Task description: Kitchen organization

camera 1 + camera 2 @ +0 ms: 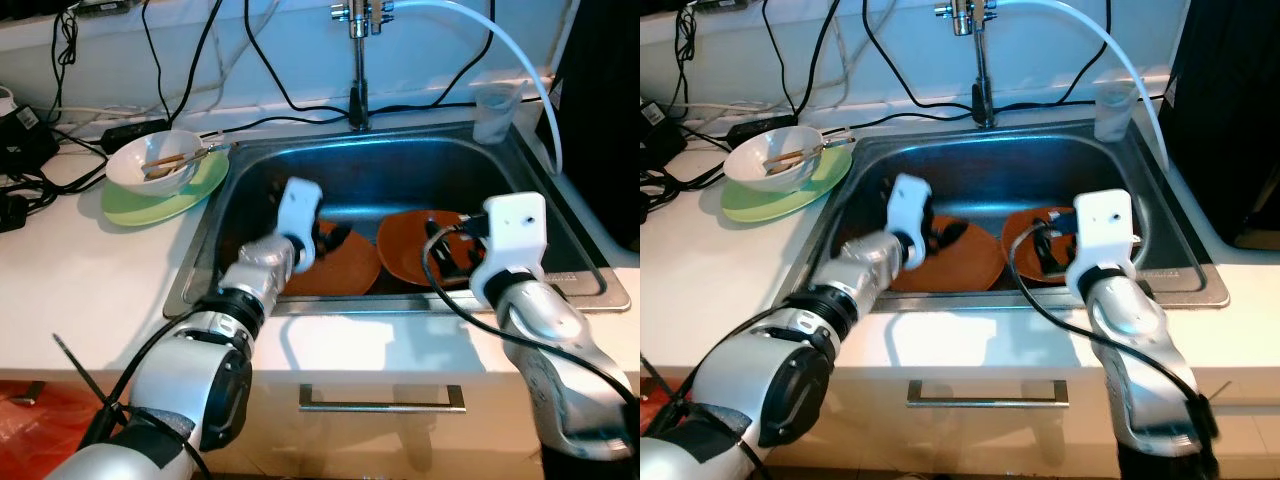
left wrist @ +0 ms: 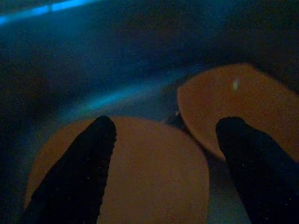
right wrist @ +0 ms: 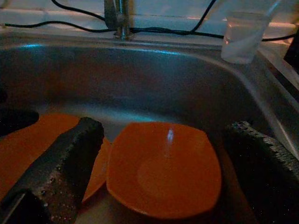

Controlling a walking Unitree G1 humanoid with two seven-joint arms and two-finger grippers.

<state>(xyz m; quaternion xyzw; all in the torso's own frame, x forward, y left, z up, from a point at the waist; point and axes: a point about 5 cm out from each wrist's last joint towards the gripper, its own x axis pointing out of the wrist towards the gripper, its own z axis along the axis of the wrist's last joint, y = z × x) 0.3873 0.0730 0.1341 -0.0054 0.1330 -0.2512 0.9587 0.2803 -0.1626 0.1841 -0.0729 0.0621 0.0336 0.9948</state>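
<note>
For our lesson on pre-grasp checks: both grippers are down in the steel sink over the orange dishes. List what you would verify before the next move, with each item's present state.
1. Left gripper fingers apart: ok.
2. Right gripper fingers apart: ok.
3. Flat orange plate below left gripper: ok.
4. Squarish orange dish between the right fingers: ok.
5. Dish overlaps the plate's edge: not ok.
6. Fingers touching either dish: cannot tell.
</note>
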